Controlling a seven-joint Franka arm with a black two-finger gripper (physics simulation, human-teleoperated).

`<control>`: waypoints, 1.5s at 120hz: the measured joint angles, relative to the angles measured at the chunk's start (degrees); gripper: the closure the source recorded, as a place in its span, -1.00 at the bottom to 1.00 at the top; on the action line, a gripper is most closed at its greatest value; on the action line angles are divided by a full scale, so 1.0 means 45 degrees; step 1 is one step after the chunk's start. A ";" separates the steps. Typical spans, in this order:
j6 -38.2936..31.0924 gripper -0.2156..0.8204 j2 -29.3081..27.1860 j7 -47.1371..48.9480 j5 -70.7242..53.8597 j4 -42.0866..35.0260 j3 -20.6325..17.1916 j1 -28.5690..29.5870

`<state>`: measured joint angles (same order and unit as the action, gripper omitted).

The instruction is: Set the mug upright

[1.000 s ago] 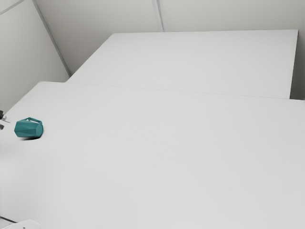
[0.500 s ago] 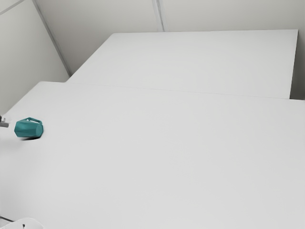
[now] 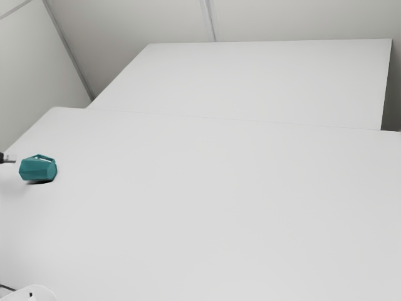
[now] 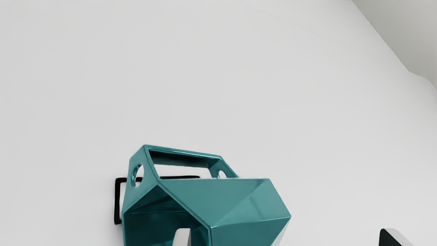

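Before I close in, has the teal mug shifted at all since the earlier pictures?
No. Judged against the table edges in the exterior view, the mug lies in the same spot, on its side and at the same angle.

— See the mug?

— Yes, teal and faceted, lying on its side near the exterior view's left edge, on a white table.

— And the handle?

— Seen along the mug's upper side, with a dark shadow down below.

— Notice the gripper?

— Just poking in from the exterior view's left, near the mug, with a sliver of white in between.

— Farther back?

— Look for a second white surface, then pale walls with gray strips.

— And down in the near left corner?

— Check for a rounded white piece, beside a dark line.
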<state>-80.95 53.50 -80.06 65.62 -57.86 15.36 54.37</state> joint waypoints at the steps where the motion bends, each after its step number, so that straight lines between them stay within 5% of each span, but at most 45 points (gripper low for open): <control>1: 0.0002 -0.58 0.0019 -0.0016 0.0033 0.0023 -0.0013 0.0004; 115: -0.0067 -0.56 0.0552 -0.0928 0.1510 -0.1485 -0.0153 0.0047; 139: -0.0074 -0.15 0.0545 -0.1010 0.1645 -0.1558 -0.0169 0.0034; 180: -0.0077 0.25 0.0545 -0.1169 0.1917 -0.1711 -0.0173 -0.0086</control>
<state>-81.29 55.95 -85.33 74.25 -65.56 14.59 53.98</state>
